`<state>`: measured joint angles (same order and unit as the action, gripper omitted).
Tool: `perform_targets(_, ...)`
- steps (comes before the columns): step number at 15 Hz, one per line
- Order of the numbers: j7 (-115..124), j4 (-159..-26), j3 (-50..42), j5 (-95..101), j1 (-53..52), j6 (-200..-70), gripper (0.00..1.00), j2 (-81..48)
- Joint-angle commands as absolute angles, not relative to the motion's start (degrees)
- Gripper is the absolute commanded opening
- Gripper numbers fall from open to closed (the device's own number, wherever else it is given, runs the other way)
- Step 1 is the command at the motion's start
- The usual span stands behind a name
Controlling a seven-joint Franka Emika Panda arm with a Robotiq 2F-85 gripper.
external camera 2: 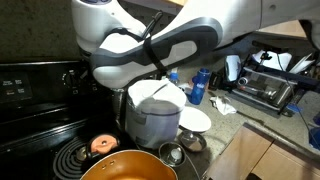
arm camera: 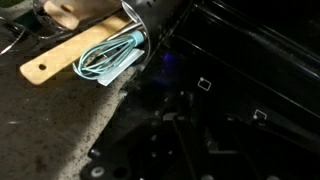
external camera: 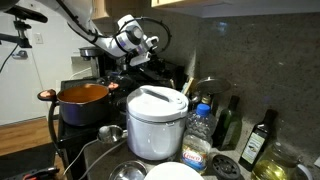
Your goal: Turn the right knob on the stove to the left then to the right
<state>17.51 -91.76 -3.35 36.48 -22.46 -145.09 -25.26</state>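
Panda arm [external camera: 128,36] enters from upper left, wrist angled down toward the stove [external camera 2: 30,105], which fills the frame's lower left. Tool [external camera: 152,50] near rear section; jaws slightly apart.

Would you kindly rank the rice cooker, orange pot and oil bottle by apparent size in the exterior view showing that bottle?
Largest first:
rice cooker
orange pot, which sits farther back
oil bottle, smallest

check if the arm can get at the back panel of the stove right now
Probably yes: the arm hangs close over the stove and its back panel, clear of the orange pot and the rice cooker, with nothing visibly between.
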Motion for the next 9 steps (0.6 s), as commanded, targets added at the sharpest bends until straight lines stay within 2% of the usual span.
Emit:
perform_targets(1, 13.04, -89.27, -1.80, 39.59, -22.60, -142.28, 0.06, -28.96)
perform_targets(9, 19.47, -89.04, -1.01, 45.40, -26.16, -137.30, 0.06, -29.51)
